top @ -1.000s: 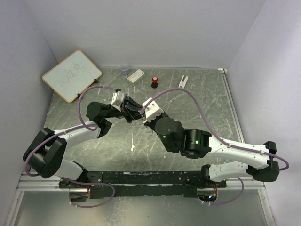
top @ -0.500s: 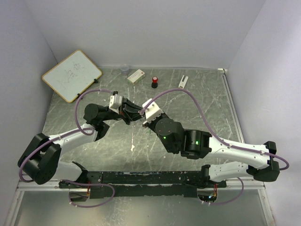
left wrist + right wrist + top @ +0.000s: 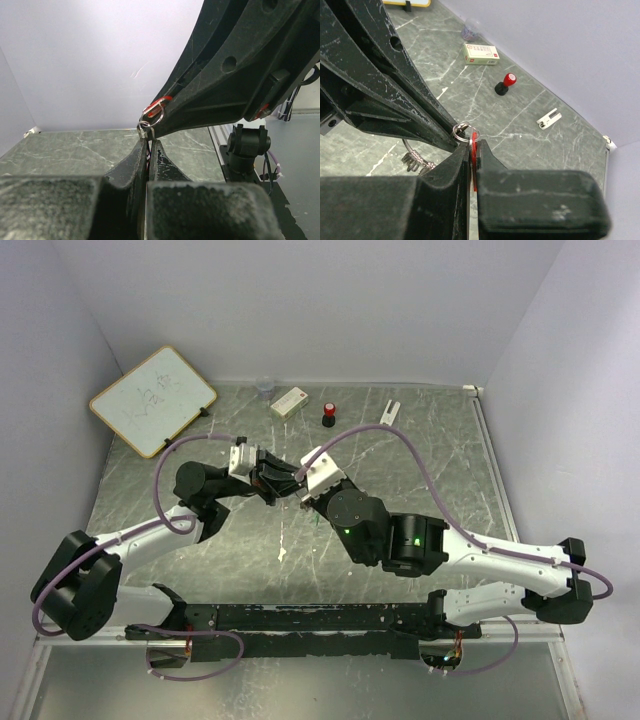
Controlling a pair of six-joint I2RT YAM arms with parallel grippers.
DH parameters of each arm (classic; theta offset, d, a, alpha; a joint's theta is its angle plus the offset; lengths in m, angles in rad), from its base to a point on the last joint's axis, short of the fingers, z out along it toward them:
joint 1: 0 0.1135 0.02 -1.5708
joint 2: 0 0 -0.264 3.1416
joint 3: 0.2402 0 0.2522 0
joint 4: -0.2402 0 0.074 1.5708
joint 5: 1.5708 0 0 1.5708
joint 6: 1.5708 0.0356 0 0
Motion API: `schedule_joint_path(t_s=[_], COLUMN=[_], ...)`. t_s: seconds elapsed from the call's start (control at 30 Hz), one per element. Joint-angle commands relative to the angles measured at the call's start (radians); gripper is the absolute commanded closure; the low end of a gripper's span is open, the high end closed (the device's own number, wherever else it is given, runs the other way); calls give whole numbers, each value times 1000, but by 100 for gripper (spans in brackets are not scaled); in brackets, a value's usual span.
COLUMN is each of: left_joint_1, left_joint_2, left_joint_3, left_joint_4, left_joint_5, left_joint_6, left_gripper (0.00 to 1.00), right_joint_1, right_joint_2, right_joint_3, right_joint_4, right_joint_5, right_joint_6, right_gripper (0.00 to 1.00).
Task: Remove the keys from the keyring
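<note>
While the left fingers [image 3: 268, 480] and right fingers [image 3: 305, 490] meet above the tabletop [image 3: 420, 440] from overhead, the left wrist view shows the left pair pinching the silver keyring [image 3: 147, 125]; the right wrist view shows the right pair clamping the red-headed key [image 3: 473, 145] threaded on it

Keyring [image 3: 461, 129] silver; key head [image 3: 474, 150] red; table [image 3: 520, 115] dark green, white-veined.

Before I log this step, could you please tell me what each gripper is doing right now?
Left gripper: closed, pinching the keyring.
Right gripper: closed on the red-headed key.
</note>
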Motion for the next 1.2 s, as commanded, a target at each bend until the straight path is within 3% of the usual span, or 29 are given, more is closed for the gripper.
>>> schedule_joint_path(t_s=[0.0,0.3,0.63,1.17], left_joint_1=[-3,-5,-7,-6], left_joint_2=[-36,-74,-134,-243], left_joint_3=[-19,-26,-25,-36], left_joint_4=[10,-65,-194,-296], left_joint_5=[64,75,55,147], left_joint_6=[20,110,231,339], left_gripper=[93,93,93,93], right_joint_1=[-7,-7,-8,-10], right_joint_2=[9,162,287,235], right_joint_3=[99,334,592,604], right_joint_4=[-3,-267,-642,-750], right_joint_5=[94,132,90,-50], right_joint_6=[2,140,400,488], right_gripper=[100,100,100,100])
